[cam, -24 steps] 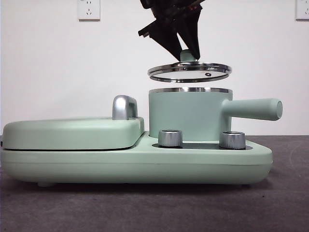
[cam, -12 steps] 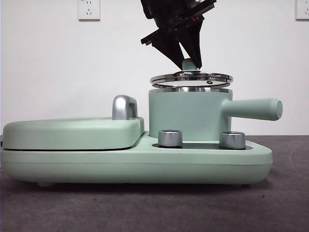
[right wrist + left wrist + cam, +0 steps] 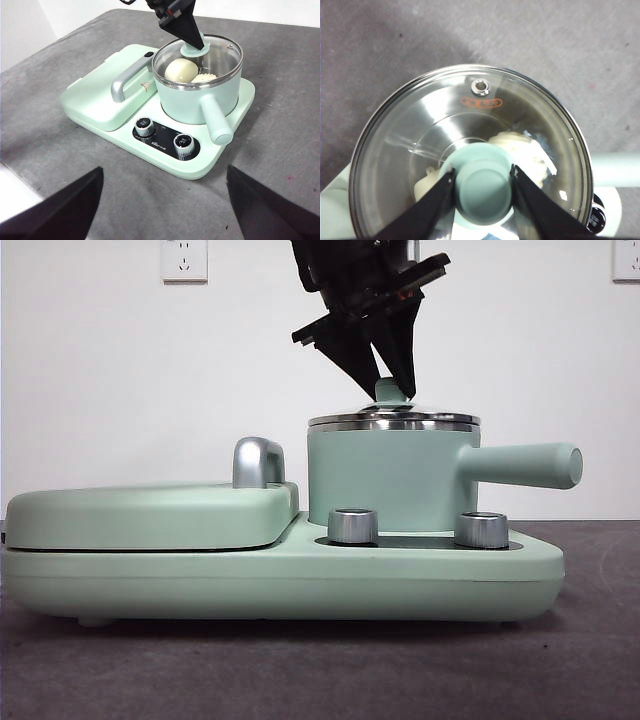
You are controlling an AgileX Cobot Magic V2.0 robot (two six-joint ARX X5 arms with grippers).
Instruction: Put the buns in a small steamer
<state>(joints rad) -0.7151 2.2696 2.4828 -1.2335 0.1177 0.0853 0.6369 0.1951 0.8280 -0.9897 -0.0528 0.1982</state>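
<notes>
The small steamer (image 3: 385, 475) is a mint-green pot standing on the cooker base, its long handle (image 3: 520, 465) pointing right. Its glass lid (image 3: 420, 135) sits on the steel rim. My left gripper (image 3: 392, 390) is shut on the lid's green knob (image 3: 485, 192) from above. Through the glass in the right wrist view, the smooth bun (image 3: 181, 70) and the ridged bun (image 3: 205, 78) lie side by side inside the steamer (image 3: 197, 100). The left wrist view shows the buns only partly (image 3: 520, 147). My right gripper (image 3: 165, 170) is open and empty, held back well above the table in front of the cooker.
The flat mint-green griddle cover (image 3: 150, 515) with a chrome handle (image 3: 258, 462) lies left of the pot. Two steel dials (image 3: 352, 525) (image 3: 481, 529) sit on the base in front of the pot. Grey tabletop (image 3: 280, 75) surrounds the cooker.
My left gripper has come down with the lid, from a tilted hover above the pot to resting level on the steel rim. Nothing else has moved.
</notes>
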